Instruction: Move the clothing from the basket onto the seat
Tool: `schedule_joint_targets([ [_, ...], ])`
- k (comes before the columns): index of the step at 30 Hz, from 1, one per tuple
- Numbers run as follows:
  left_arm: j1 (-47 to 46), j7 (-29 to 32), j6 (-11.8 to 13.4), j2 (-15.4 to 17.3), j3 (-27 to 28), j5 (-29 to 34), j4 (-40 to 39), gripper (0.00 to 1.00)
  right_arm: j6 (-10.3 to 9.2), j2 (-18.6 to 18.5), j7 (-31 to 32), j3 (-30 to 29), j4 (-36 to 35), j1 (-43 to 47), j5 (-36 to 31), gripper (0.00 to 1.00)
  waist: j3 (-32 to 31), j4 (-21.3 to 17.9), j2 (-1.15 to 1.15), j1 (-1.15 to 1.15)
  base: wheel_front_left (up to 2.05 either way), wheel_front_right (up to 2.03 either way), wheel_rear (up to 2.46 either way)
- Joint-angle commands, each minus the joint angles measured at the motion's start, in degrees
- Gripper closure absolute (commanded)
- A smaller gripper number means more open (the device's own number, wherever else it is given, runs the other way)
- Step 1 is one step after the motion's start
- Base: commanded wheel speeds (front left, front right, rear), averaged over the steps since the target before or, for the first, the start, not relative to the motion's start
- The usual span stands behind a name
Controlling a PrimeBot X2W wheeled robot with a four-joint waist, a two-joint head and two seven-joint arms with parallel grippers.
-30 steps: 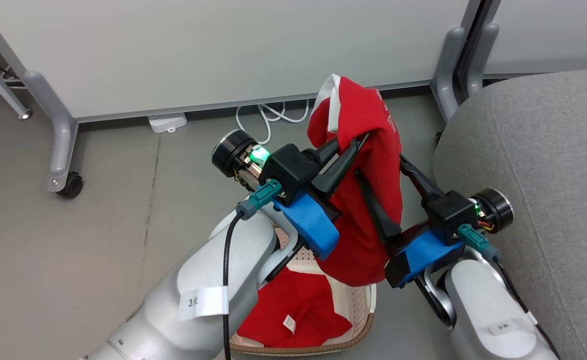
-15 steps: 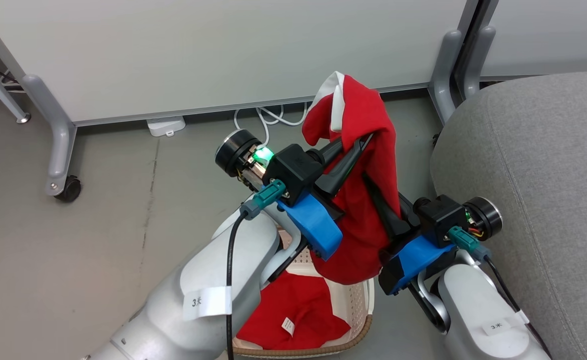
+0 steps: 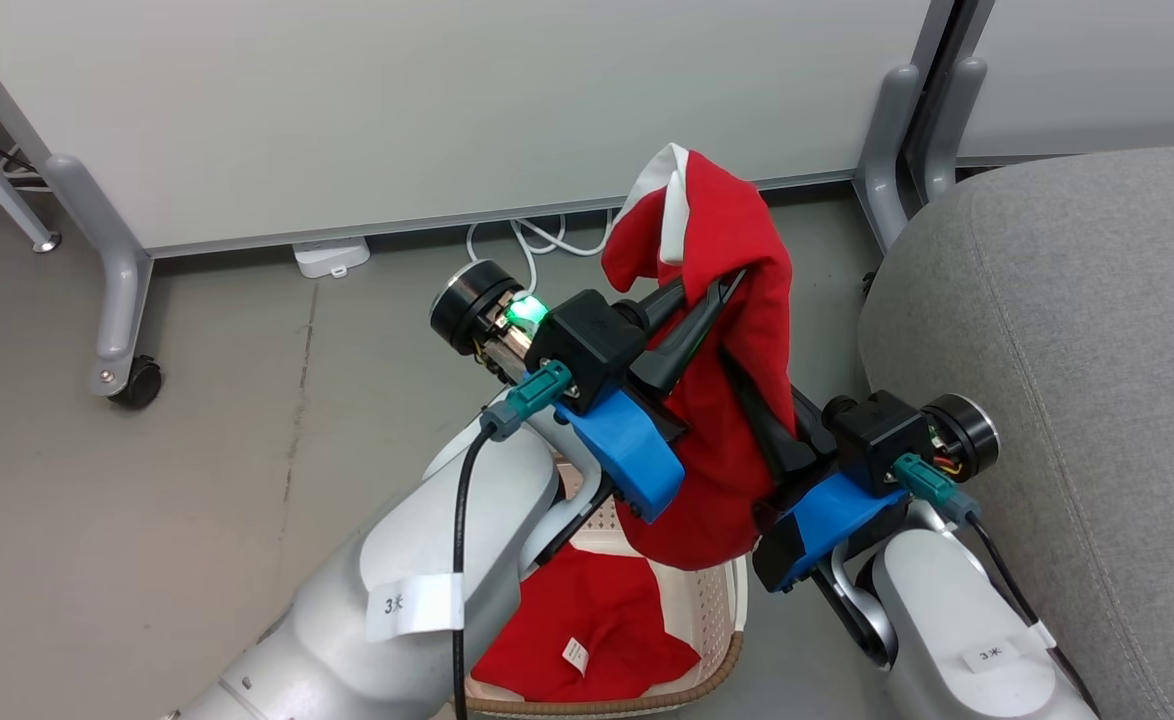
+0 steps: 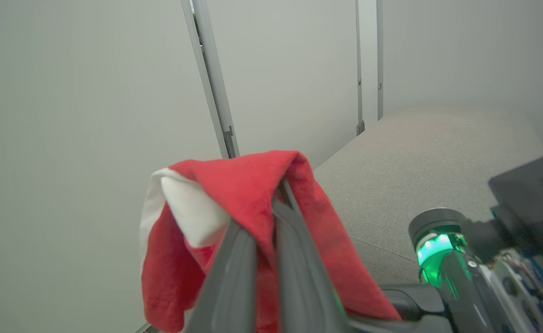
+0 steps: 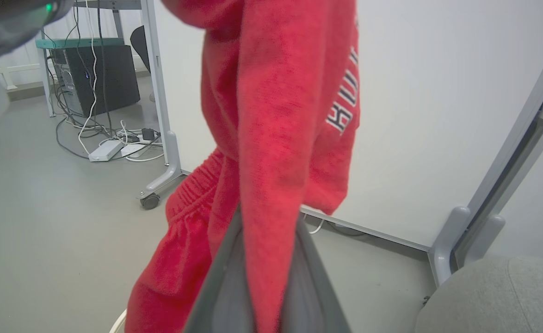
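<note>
Both end effectors are clamped on one red garment (image 3: pixel 722 230) hanging above the basket (image 3: pixel 717 665): left end effector (image 3: pixel 717 290) pinching its top fold, right end effector (image 3: pixel 759 400) lower down. I see the second garment (image 3: pixel 597 620) lying inside the basket. Right of the basket the grey seat (image 3: pixel 1067 330) has its rounded edge near; left is open floor (image 3: pixel 247 450), beyond a white partition (image 3: pixel 447 100).

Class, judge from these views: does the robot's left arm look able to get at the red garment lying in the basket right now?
Probably not. The left gripper is shut on the lifted garment, which hangs over the basket and the garment inside; it would need to let go first.
</note>
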Motion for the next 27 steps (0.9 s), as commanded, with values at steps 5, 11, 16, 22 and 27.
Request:
schedule_joint_targets([
  [5,0.2,-0.3,-0.1,0.3,0.2,0.0,0.3,1.00,0.03,-0.1,-0.2,0.3,-0.4,0.1,0.7,1.00,0.1,-0.1,0.00,0.00,0.00,0.00,0.00],
  [11,0.2,-0.2,-0.1,0.2,0.4,-0.3,1.5,0.00,0.02,-0.1,-0.2,-0.4,-0.9,0.4,1.7,1.00,0.2,-0.2,0.00,0.00,0.00,0.00,0.00],
  [16,0.8,-0.2,-0.1,0.4,0.7,0.4,1.8,0.00,0.03,-0.1,-0.2,-0.9,-1.5,0.6,2.0,1.00,0.6,-0.7,0.00,0.00,0.00,0.00,0.00],
  [22,1.3,-0.2,0.0,0.9,0.9,1.0,1.7,0.00,0.02,0.0,-0.2,-2.5,-2.8,0.6,2.2,1.00,1.7,-2.5,0.00,0.00,0.00,0.00,0.00],
  [27,1.2,-0.2,0.1,1.4,1.0,1.5,1.3,0.00,0.03,0.0,-0.2,-5.4,-4.6,0.8,2.1,1.00,3.3,-4.8,0.00,0.00,0.00,0.00,0.00],
])
